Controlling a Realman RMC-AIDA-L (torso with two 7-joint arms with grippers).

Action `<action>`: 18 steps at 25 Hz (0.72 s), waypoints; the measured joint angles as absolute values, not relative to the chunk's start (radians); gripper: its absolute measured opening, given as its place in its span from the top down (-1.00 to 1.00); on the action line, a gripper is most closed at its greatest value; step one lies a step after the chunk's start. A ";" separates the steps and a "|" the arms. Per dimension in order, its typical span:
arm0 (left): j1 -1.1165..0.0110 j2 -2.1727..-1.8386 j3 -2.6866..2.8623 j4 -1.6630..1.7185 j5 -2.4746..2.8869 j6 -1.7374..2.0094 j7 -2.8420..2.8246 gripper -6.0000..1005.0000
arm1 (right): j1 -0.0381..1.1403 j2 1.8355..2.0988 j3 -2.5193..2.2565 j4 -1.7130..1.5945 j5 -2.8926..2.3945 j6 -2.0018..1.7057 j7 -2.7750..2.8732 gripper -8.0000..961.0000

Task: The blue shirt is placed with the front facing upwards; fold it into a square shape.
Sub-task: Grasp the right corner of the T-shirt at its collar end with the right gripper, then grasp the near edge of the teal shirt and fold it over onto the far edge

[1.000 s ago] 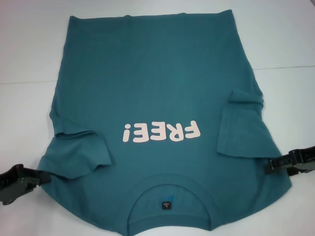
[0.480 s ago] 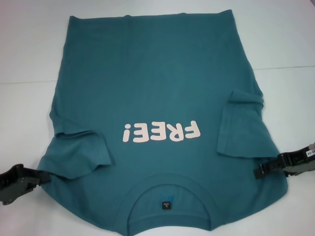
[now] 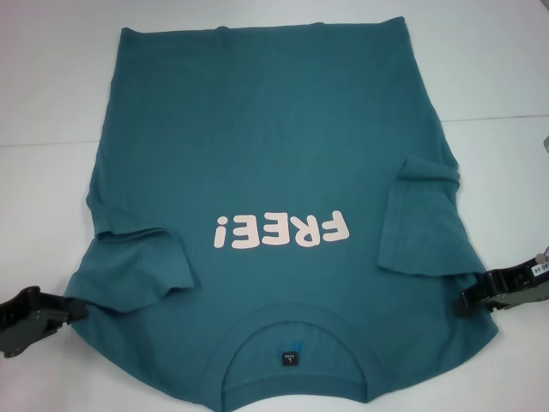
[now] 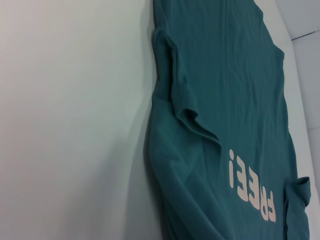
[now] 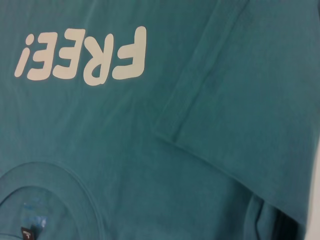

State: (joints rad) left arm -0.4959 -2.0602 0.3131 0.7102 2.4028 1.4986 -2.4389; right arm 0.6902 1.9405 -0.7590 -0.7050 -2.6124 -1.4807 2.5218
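The blue shirt [image 3: 274, 146] lies flat, front up, on the white table [image 3: 51, 86], hem far, collar [image 3: 296, 330] near me with its black label [image 3: 290, 357]. The pink "FREE!" print [image 3: 283, 230] reads upside down. Both sleeves are folded inward, one on the left [image 3: 141, 266] and one on the right [image 3: 425, 223]. My left gripper [image 3: 75, 307] is low at the shirt's left shoulder edge. My right gripper [image 3: 465, 300] is at the right shoulder edge, below the folded sleeve. The shirt also shows in the left wrist view [image 4: 225, 100] and fills the right wrist view [image 5: 150, 130].
Bare white table lies to the left, right and far side of the shirt. A seam line [image 3: 502, 117] crosses the table on the right. The shirt's near edge runs out of the head view.
My right gripper has dropped a little and shifted along the right shoulder edge, first inward, then slightly back out. The left gripper and the shirt have not moved.
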 joint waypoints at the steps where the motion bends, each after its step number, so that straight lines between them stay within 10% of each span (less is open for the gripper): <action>1: -0.496 -2.060 0.313 0.710 2.403 1.499 -2.439 0.91 | 0.690 1.940 -0.759 -0.705 -2.612 -1.481 2.522 -0.12; 18: -0.497 -2.056 0.357 0.726 2.426 1.550 -2.425 0.90 | 0.674 1.915 -0.755 -0.713 -2.612 -1.536 2.514 0.91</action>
